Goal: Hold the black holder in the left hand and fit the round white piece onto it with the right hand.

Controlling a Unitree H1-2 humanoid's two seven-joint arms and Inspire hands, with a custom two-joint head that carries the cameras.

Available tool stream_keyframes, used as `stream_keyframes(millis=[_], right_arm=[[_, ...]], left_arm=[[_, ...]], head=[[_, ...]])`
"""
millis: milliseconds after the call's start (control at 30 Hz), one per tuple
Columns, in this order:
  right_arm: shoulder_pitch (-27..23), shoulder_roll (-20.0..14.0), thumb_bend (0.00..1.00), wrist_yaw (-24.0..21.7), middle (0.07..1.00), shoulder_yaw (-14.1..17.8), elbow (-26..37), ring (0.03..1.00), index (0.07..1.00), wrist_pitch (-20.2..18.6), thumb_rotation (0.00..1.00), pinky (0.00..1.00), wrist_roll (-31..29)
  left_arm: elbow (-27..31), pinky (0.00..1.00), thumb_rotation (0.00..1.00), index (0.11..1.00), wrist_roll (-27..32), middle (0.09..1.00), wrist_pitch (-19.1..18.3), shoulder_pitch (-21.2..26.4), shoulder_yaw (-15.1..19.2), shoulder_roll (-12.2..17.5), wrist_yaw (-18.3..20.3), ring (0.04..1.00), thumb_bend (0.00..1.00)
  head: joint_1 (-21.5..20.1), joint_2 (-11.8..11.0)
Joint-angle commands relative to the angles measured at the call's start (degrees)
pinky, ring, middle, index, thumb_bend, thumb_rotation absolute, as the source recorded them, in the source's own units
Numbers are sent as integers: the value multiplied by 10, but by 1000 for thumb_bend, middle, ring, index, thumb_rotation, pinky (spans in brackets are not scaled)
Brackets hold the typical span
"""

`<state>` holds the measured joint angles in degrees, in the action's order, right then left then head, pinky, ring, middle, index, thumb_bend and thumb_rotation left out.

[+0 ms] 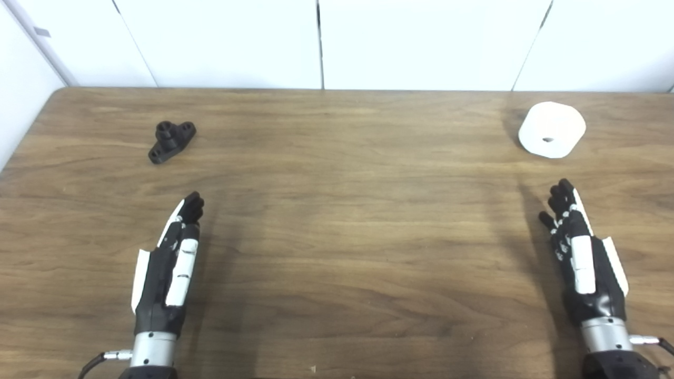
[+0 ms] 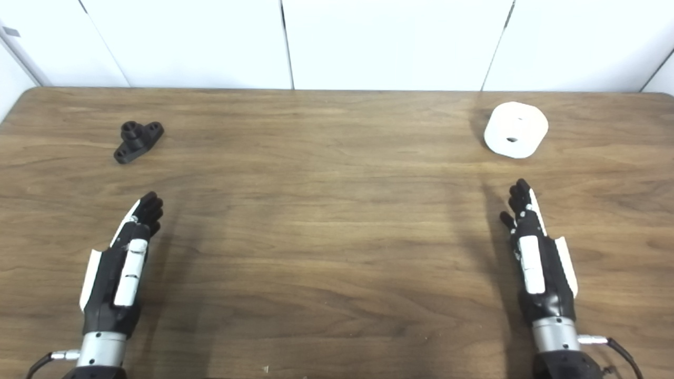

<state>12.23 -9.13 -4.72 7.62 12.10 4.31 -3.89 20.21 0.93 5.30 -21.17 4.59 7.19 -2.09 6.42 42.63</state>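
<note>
A wooden surface with dark brown grain filled most of the scene, its far corners rounded. Behind its far edge stood white wall panels, split by thin dark vertical seams. Even, soft light fell from above, leaving faint shadows on the wood.
</note>
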Motion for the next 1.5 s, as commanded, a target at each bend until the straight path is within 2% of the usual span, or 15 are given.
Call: stream_keyframes(millis=[0,233,400,500,533,600,633,733,867,1133,1400,1467], right_arm=[[0,-5,609,2,986,4,3,1000,996,15,1000,1000,-2],[0,-5,604,3,981,4,3,993,990,15,1000,1000,3],[-1,-10,597,-1,981,7,-2,997,992,17,1000,1000,-5],[-3,-18,585,-6,985,11,-12,997,997,25,1000,1000,-12],[-5,-22,583,-7,985,13,-20,998,999,30,1000,1000,-14],[-8,-29,587,-12,988,16,-34,1000,999,44,1000,1000,-22],[-11,-34,583,-15,990,18,-45,1000,1000,55,1000,1000,-24],[-20,-46,602,-24,997,22,-78,1000,1000,80,1000,1000,-35],[-28,-56,623,-37,999,22,-104,1000,1000,100,1000,1000,-49],[-31,-51,562,-33,946,26,-121,968,967,120,1000,1000,-42],[-34,-51,670,-29,926,30,-137,959,945,122,1000,1000,-33],[-35,-50,666,-30,924,31,-140,956,943,126,999,1000,-35]], left_arm=[[6,965,840,924,0,930,21,-1,1,-20,-6,947,469],[5,962,845,928,-1,933,22,-1,0,-19,-5,948,455],[-1,957,837,924,-5,930,30,1,-4,-22,-5,943,459],[-8,952,840,922,-17,928,36,2,-13,-28,-8,938,452],[-10,949,838,921,-27,927,35,2,-18,-31,-10,936,452],[-16,938,847,920,-39,930,37,3,-26,-37,-15,935,463],[-21,940,844,920,-43,933,42,3,-31,-40,-17,937,460],[-31,930,812,912,-64,927,44,4,-44,-54,-34,930,474],[-49,939,817,910,-85,926,60,7,-63,-58,-51,935,477],[-69,940,791,921,-92,940,72,6,-82,-63,-73,953,451],[-84,931,772,922,-109,941,84,6,-95,-65,-93,953,410],[-84,921,764,923,-119,943,85,5,-96,-65,-99,950,410]], head=[[1,0],[1,0],[20,-4],[64,-16],[92,-22],[113,-28],[137,-36],[166,-52],[199,-78],[214,-108],[216,-125],[216,-125]])
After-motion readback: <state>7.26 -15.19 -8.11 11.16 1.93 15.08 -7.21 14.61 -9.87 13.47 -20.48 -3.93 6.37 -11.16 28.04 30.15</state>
